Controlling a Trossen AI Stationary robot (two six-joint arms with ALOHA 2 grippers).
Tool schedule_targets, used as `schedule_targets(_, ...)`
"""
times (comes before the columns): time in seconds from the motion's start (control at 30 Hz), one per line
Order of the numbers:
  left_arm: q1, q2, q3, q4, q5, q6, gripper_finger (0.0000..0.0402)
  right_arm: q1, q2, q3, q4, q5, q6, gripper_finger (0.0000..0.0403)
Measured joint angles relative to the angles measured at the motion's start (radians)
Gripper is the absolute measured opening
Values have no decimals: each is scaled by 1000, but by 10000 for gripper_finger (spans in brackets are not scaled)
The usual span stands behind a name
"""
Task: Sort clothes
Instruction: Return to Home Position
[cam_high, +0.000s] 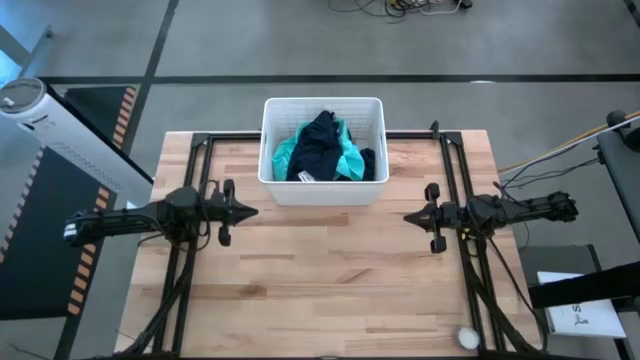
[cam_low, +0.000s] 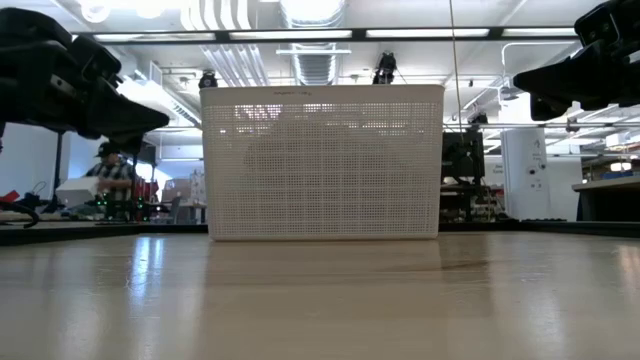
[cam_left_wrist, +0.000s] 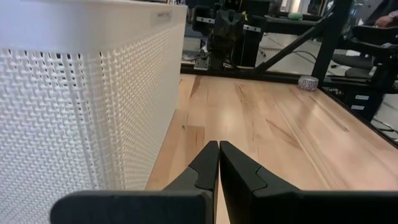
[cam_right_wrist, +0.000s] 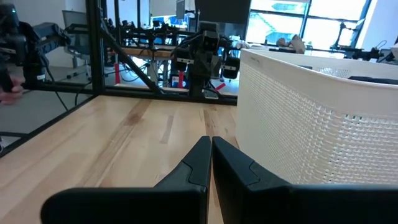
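A white plastic basket (cam_high: 323, 150) stands at the table's far middle. In it lie a teal shirt (cam_high: 350, 160) and dark navy garments (cam_high: 318, 145), heaped together; other clothes are hidden under them. My left gripper (cam_high: 252, 211) is shut and empty, hovering left of the basket's near corner. My right gripper (cam_high: 408, 215) is shut and empty, hovering right of the basket's near corner. The basket's mesh wall shows in the left wrist view (cam_left_wrist: 93, 99) and in the right wrist view (cam_right_wrist: 311, 118).
A wide stretch of bare wooden tabletop (cam_high: 320, 280) lies between the arms and the near edge. A small white roll (cam_high: 467, 338) sits near the table's near right corner. Black frame rails (cam_high: 455, 180) run along both sides. A person (cam_low: 112, 170) shows far behind the table.
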Motion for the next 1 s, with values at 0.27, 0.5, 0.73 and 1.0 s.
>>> schedule_targets(0.27,0,34,0,0,0,0,3,0,0,0,0,0,-1,0)
schedule_targets(0.5,0,61,0,0,0,0,13,0,0,0,0,0,0,0)
schedule_targets(0.73,0,84,0,1,0,0,18,0,0,0,1,0,-2,0)
schedule_targets(1.0,0,108,0,1,0,0,23,0,0,0,1,0,-1,0)
